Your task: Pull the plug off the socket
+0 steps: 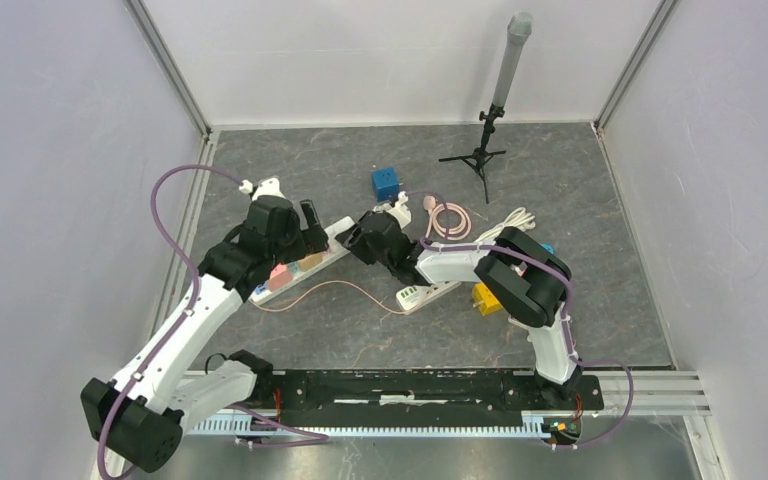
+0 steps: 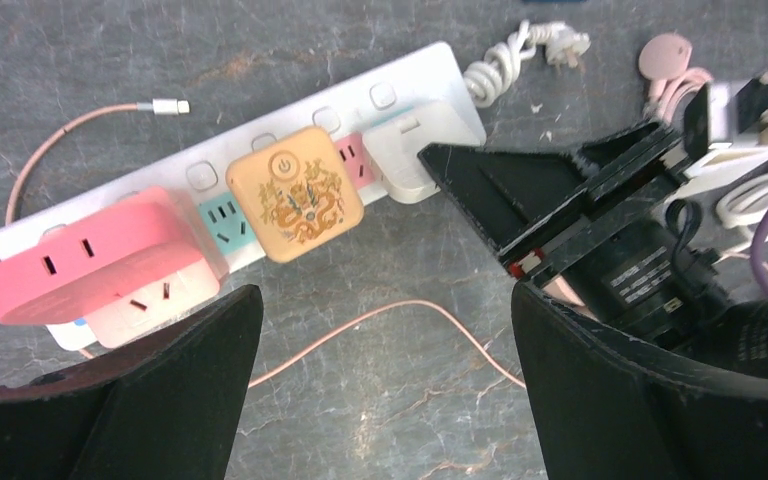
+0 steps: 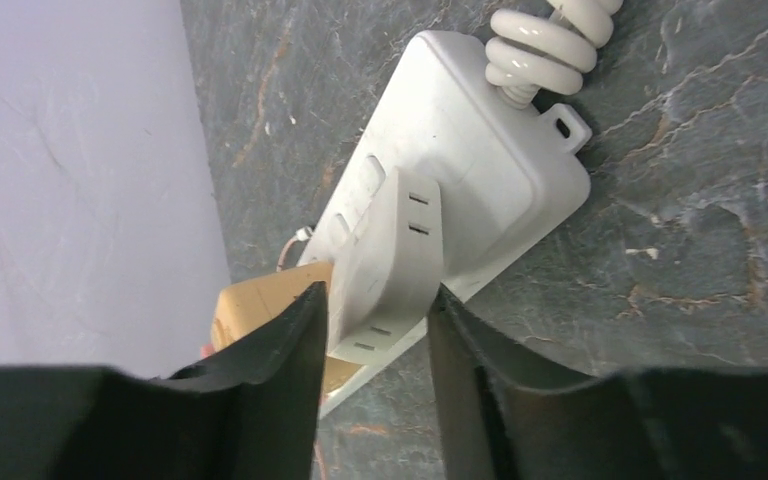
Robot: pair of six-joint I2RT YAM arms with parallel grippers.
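Note:
A white power strip (image 1: 332,236) lies on the grey table and holds a pink adapter (image 2: 90,260), a tan square plug (image 2: 295,195) and a white plug (image 2: 415,150) at its cord end. My right gripper (image 3: 375,320) is shut on the white plug (image 3: 385,260), one finger on each side; the plug still sits in the strip (image 3: 480,170). In the top view the right gripper (image 1: 352,238) is at the strip's right end. My left gripper (image 2: 385,330) is open and empty, held high above the strip; it also shows in the top view (image 1: 312,228).
A thin pink cable (image 2: 400,310) runs across the table under the left gripper. A second white strip (image 1: 428,293), a yellow block (image 1: 486,298), a blue cube (image 1: 386,183), a coiled pink cable (image 1: 447,218), a white coiled cord (image 1: 508,222) and a small tripod (image 1: 480,155) lie to the right.

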